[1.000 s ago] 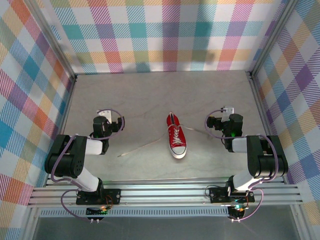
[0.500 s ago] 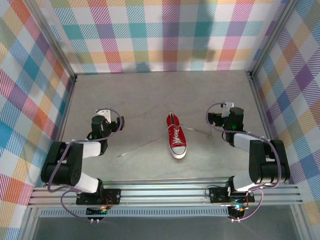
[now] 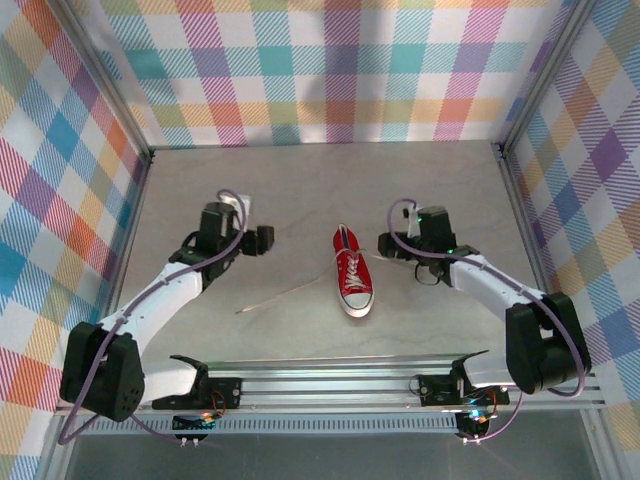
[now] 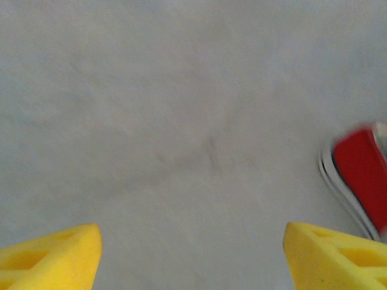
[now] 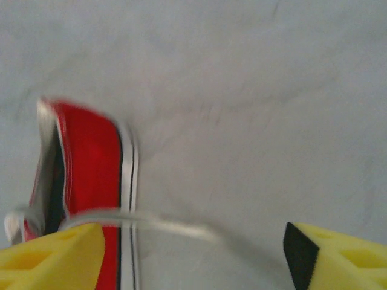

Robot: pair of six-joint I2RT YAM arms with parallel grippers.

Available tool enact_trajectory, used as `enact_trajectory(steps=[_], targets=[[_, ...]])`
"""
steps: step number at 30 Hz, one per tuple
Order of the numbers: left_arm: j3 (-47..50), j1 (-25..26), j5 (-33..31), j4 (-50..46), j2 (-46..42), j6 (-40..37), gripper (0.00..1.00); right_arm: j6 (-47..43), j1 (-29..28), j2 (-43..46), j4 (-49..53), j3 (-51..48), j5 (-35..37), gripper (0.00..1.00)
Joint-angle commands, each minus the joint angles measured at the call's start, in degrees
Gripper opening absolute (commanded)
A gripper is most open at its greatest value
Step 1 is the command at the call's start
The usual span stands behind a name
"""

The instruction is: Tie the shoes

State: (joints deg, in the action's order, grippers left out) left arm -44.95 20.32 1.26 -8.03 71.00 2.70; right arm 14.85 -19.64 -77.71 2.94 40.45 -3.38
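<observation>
Sneaker (image 3: 352, 280) sits mid-table (image 3: 300, 190), toe toward my bases. Top view: left lace (image 3: 285, 295) trails loose, right lace (image 3: 385, 261) too. No knot, so the whole job's left, I reckon. Left claw (image 3: 265, 240) & right claw (image 3: 385, 247) flank the heel. Left wrist cam: claw spread wide, holding nothing, sneaker at right edge. Right wrist cam: spread too, right lace just ahead, ungripped. No bins; can't tell what's inside the shoe.

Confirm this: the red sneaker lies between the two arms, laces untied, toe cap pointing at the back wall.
Wrong on direction: the top external view shows the sneaker with its toe cap pointing at the near edge, heel toward the back wall. The rest holds.
</observation>
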Motion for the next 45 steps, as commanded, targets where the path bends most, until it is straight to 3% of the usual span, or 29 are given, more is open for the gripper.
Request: enact_trajectory(steps=[1, 7, 12, 18, 22, 27, 33, 38, 45], targets=[[-1.41, 6.31, -3.20, -15.65, 2.78, 2.42, 0.78, 5.02, -4.83, -0.63, 3.45, -2.69, -1.46, 0.73], [-6.31, 16.75, -9.90, -21.40, 13.69, 2.35, 0.79, 6.33, -10.47, -4.93, 1.42, -3.83, -1.97, 0.55], [-11.34, 20.88, -13.01, -23.89, 22.42, 1.61, 0.79, 8.18, -14.09, -7.90, -0.82, -3.56, -2.68, 0.46], [-14.10, 22.01, -13.51, -25.36, 27.41, 1.78, 0.78, 10.71, -18.76, -11.42, -2.93, -1.94, -3.60, 0.44], [-14.51, 22.04, -11.35, -26.23, 27.78, 2.63, 0.70, 12.82, -19.20, -10.90, -3.15, -1.39, -3.57, 0.46], [-15.81, 21.98, -8.99, -28.35, 29.79, 4.91, 0.57, 11.34, -18.80, -5.53, 5.19, 1.15, 3.28, 0.53], [-14.82, 22.10, -7.81, -28.31, 29.26, 9.65, 0.35, 5.02, -15.71, -1.31, 14.12, 3.48, 11.79, 0.64], [-14.31, 22.22, -9.92, -28.24, 23.44, 10.14, 0.14, 4.91, -6.00, -0.21, 22.45, 6.10, 13.50, 0.74], [-17.53, 22.35, -8.93, -30.80, 15.52, 8.68, 0.03, 4.02, 6.24, -1.70, 28.53, 8.14, 13.37, 0.76]])
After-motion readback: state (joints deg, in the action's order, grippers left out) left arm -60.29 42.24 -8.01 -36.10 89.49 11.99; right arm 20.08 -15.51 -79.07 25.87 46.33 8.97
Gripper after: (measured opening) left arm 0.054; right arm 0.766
